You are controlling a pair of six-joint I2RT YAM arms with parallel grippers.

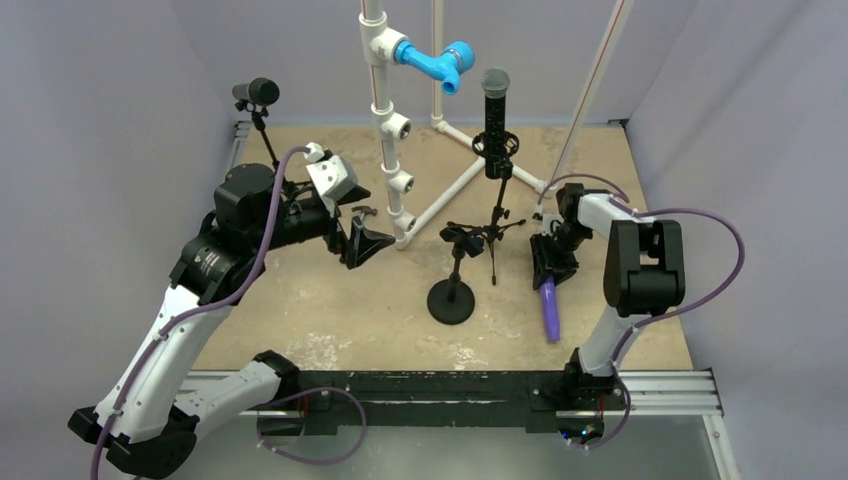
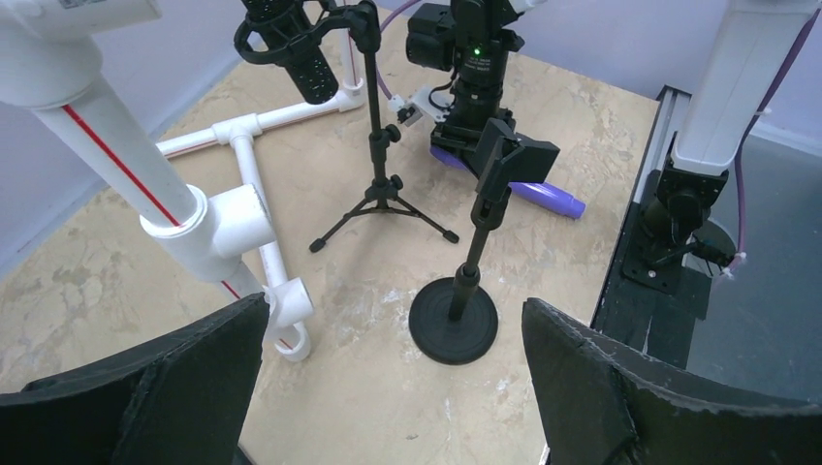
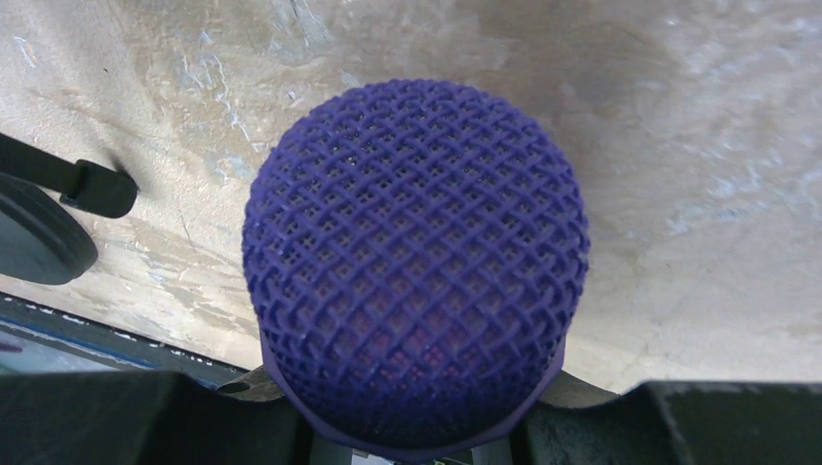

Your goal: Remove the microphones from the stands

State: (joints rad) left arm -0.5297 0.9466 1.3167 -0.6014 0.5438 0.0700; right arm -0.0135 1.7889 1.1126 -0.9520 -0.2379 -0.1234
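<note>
A purple microphone (image 1: 549, 310) lies low over the table at the right, off any stand. It also shows in the left wrist view (image 2: 546, 197). Its mesh head (image 3: 415, 262) fills the right wrist view. My right gripper (image 1: 552, 265) is shut on its body, its black fingers (image 3: 126, 417) close on both sides of the neck. A short black stand with a round base (image 1: 451, 300) stands mid-table, and its clip (image 1: 463, 238) is empty. My left gripper (image 1: 360, 240) is open and empty, left of that stand, which sits between its fingers (image 2: 184, 387) in the left wrist view.
A black microphone (image 1: 496, 110) sits in a tripod stand (image 2: 383, 199) at the back centre. A white pipe frame (image 1: 390, 130) with a blue fitting (image 1: 435, 62) rises behind the left gripper. A small black microphone (image 1: 257, 93) stands at the back left. A black rail (image 1: 450, 390) lines the near edge.
</note>
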